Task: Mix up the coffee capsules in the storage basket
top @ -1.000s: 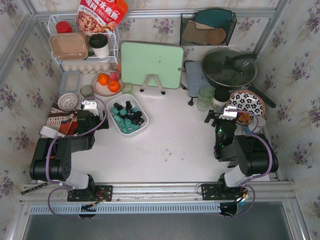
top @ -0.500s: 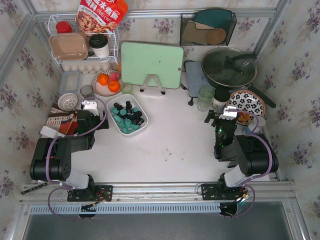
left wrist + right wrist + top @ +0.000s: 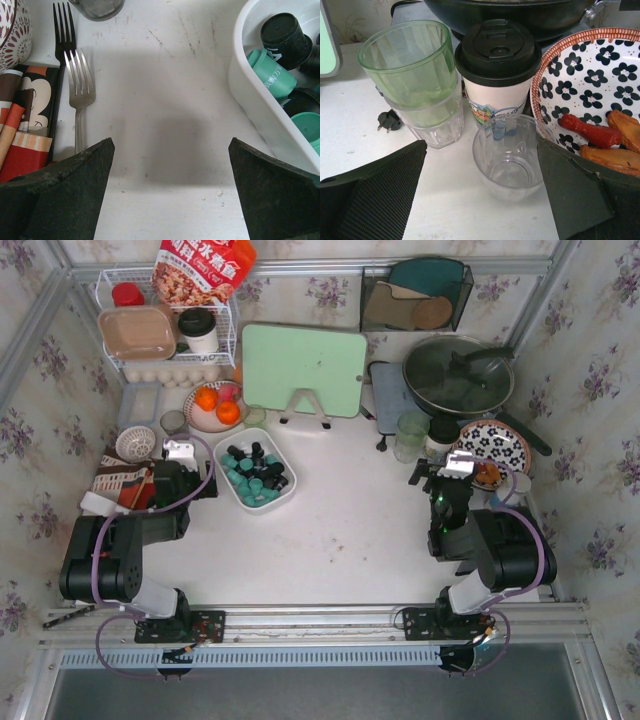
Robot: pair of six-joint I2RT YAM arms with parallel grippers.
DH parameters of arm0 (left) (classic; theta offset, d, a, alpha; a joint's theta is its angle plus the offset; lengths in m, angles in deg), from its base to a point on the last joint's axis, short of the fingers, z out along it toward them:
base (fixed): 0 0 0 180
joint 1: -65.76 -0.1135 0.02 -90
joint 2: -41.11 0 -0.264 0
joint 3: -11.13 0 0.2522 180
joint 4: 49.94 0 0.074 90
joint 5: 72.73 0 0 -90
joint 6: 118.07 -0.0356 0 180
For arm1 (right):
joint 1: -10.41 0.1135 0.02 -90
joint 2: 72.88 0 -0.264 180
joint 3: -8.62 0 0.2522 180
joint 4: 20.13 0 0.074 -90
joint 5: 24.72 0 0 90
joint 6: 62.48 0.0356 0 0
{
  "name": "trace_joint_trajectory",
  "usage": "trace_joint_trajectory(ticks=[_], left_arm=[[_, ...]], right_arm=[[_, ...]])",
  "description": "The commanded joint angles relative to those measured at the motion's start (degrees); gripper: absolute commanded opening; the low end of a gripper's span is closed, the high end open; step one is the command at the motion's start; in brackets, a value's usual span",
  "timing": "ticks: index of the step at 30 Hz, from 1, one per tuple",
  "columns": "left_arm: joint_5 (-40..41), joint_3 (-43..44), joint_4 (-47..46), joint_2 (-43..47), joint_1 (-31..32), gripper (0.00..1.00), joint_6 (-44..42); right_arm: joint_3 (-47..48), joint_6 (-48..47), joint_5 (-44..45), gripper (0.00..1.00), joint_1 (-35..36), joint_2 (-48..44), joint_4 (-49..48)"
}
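Note:
The white storage basket sits left of the table's middle and holds several teal and black coffee capsules. In the left wrist view its wall shows at the right edge with capsules inside. My left gripper is open and empty, low over bare table just left of the basket. My right gripper is open and empty at the right side, by a clear glass that stands just beyond its fingertips.
Left of my left gripper lie two forks, packets and a patterned bowl. Near my right gripper stand a green cup in a glass, a lidded coffee cup and a flowered plate of food. A pan, cutting board, wire rack and fruit plate line the back.

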Motion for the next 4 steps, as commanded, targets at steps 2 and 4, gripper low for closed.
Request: trace_joint_trajectory(ticks=[2,4], left_arm=[[0.18,0.01,-1.9,0.22,-0.08,1.0,0.31],[0.18,0.01,-1.95,0.23,-0.09,1.0,0.32]], right_arm=[[0.83,0.5,-0.59,1.0,-0.34,-0.04,0.25],[-0.03,0.17,-0.93,1.0,-0.3,-0.31,-0.44]])
